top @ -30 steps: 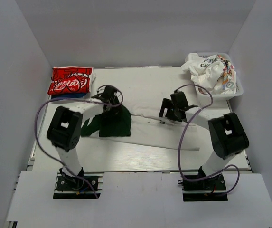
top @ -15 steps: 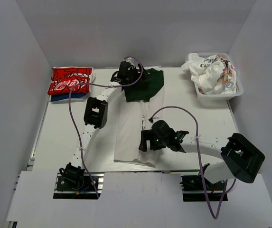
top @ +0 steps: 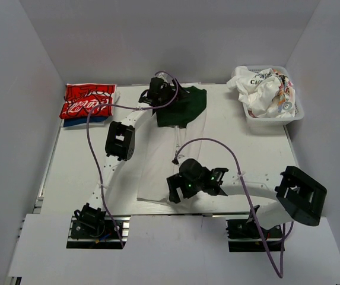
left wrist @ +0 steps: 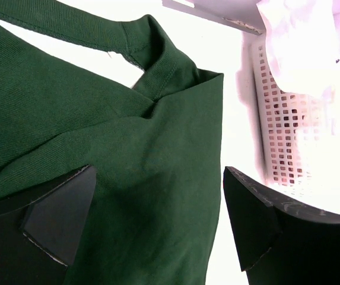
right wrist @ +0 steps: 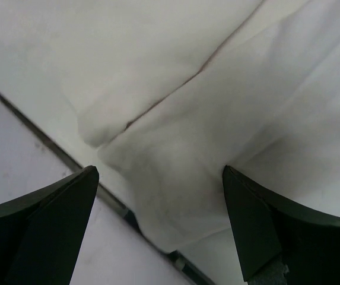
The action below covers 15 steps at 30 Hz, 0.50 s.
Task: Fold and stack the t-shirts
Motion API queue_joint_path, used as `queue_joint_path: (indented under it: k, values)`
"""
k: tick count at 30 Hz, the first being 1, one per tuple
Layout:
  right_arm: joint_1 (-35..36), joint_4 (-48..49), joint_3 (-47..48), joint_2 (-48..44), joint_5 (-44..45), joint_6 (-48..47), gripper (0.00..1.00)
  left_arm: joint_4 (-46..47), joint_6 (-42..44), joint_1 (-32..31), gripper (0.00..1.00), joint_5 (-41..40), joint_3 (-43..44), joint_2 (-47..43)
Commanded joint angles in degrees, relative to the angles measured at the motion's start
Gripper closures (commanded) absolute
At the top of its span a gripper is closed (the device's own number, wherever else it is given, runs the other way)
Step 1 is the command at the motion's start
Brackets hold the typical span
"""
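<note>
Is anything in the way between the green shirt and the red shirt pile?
Nothing lies on the table between the green shirt and the red pile. Only the left arm and its purple cable hang across that gap. The open left gripper is right over the shirt.

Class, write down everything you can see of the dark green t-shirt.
The dark green t-shirt is plain knit cloth, spread mostly flat with a few folds at the far middle of the table. The left wrist view shows its ribbed collar and a stitched hem. The left gripper is right over it, fingers spread wide. Its near edge meets a long white cloth; the white basket stands apart to its right.
</note>
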Motion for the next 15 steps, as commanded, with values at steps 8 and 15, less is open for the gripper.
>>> queue_joint_path:
  k: [8, 15]
  values:
    - [5.28, -0.72, -2.11, -15.94, 2.93, -8.91, 0.1, -12.94, 5.48, 2.19, 0.0, -8.24, -4.85, -11.1]
    - [4.76, -4.05, -4.05, -22.09, 11.62, -1.1, 0.1, -19.09, 13.83, 2.81, 0.0, -10.71, -14.4, -31.97]
